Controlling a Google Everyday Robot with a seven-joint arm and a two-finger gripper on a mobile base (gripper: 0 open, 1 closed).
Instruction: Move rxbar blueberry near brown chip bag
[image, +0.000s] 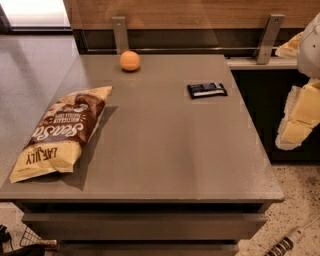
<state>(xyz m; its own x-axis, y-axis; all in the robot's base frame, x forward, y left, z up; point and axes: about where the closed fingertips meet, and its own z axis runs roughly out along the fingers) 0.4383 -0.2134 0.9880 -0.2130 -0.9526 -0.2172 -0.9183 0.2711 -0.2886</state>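
The rxbar (207, 90) lies flat on the far right of the table (165, 150), well apart from the gripper (299, 120), which hangs beyond the table's right edge with its grip impossible to make out, and from the chip bag (60, 132) at near left.

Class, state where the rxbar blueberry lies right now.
In the camera view, the rxbar blueberry lies flat at the right rear of the table, right of the orange, far from the brown chip bag; the gripper hangs beyond its right edge.
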